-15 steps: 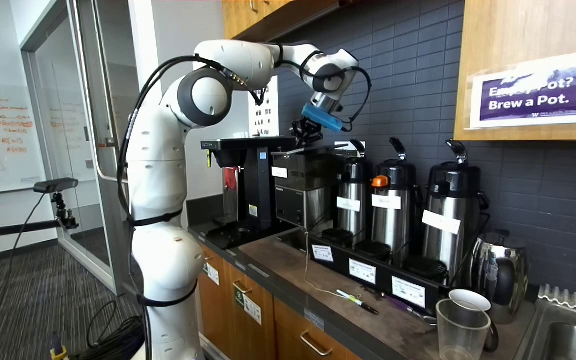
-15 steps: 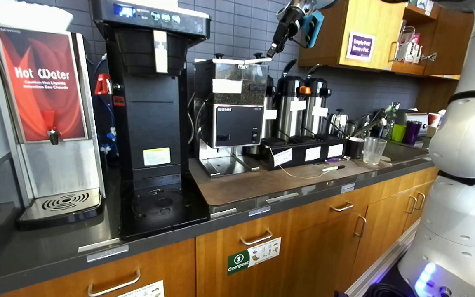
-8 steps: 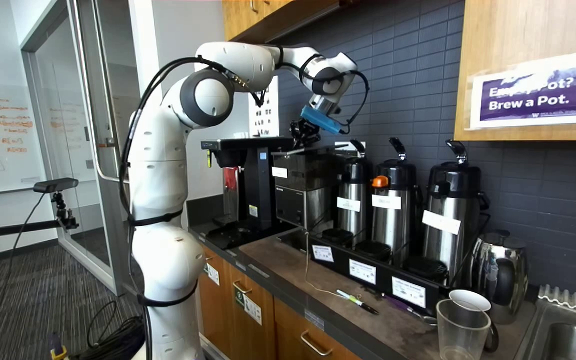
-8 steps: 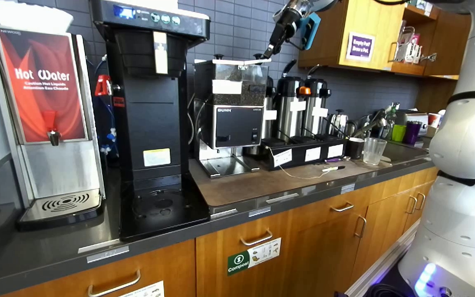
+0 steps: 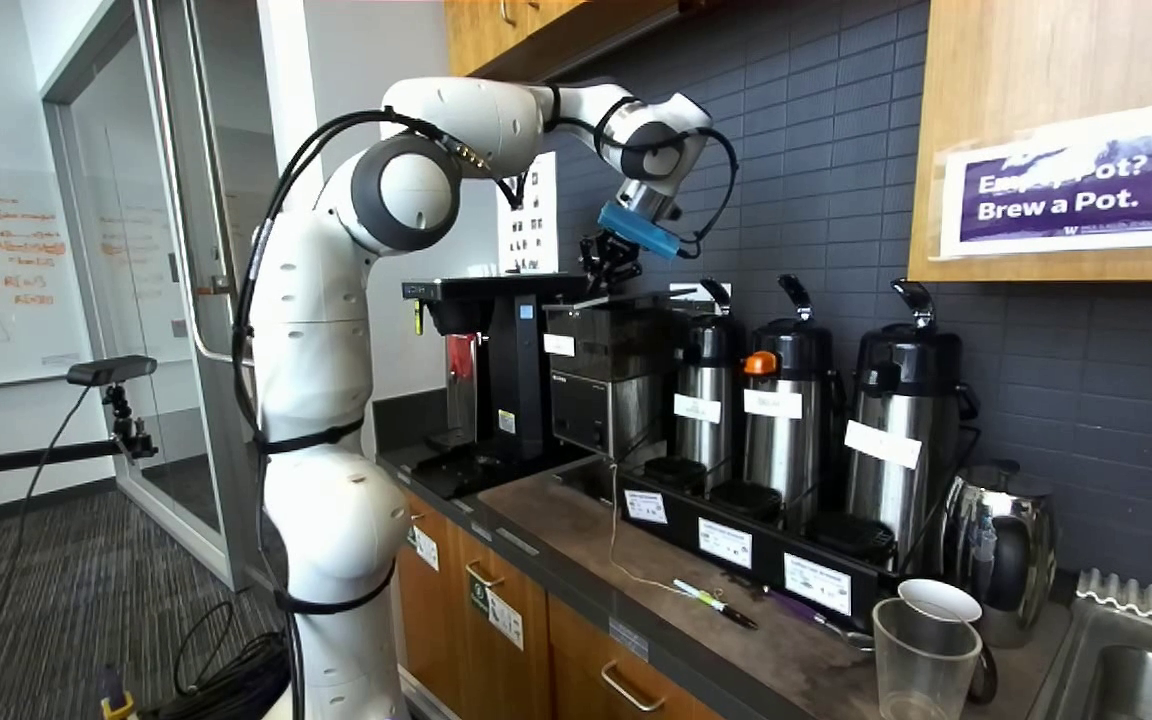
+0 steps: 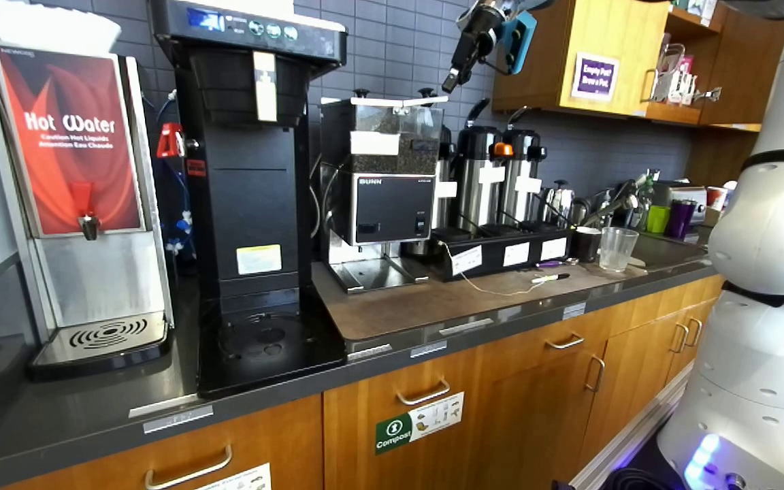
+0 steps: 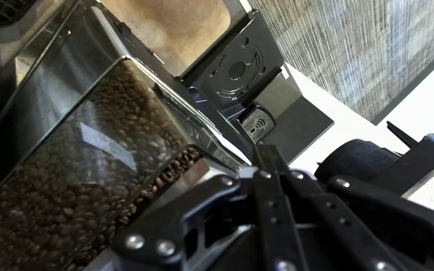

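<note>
1. Black brewer [image 6: 256, 204] stands at left in an exterior view, beside the grinder [image 6: 393, 207].
2. Centre, the grinder: likely heavy and stiff, its clear hopper [image 6: 409, 129] of beans [image 6: 373, 164] probably slick and crackable. A black knob [image 6: 427, 91] on top looks the surest hold.
3. Claw [image 6: 449, 87], clenched on nothing visible, hangs near the hopper's top right corner.
4. Steel airpots [image 6: 477, 201] line up at right.
</note>
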`<state>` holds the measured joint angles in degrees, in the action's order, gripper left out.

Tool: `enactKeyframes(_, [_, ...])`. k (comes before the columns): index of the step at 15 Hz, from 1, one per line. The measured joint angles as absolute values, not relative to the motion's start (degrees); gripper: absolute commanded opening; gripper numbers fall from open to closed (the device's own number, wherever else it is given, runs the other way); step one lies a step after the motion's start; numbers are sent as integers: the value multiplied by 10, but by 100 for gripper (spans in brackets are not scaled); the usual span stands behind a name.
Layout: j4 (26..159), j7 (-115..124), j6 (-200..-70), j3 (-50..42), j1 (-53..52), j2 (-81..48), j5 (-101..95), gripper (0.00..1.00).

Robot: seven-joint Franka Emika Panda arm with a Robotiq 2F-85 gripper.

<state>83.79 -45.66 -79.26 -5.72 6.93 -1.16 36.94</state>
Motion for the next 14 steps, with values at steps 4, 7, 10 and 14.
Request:
enactKeyframes(4, [838, -442, -793, -65, 74, -4, 355, 0])
enactKeyframes(7, [843, -436, -793, -75, 81, -6, 349, 0])
enactKeyframes(10, [850, -435, -796, -84, 89, -11, 350, 0])
enactKeyframes(14, [855, -434, -800, -94, 98, -27, 371, 0])
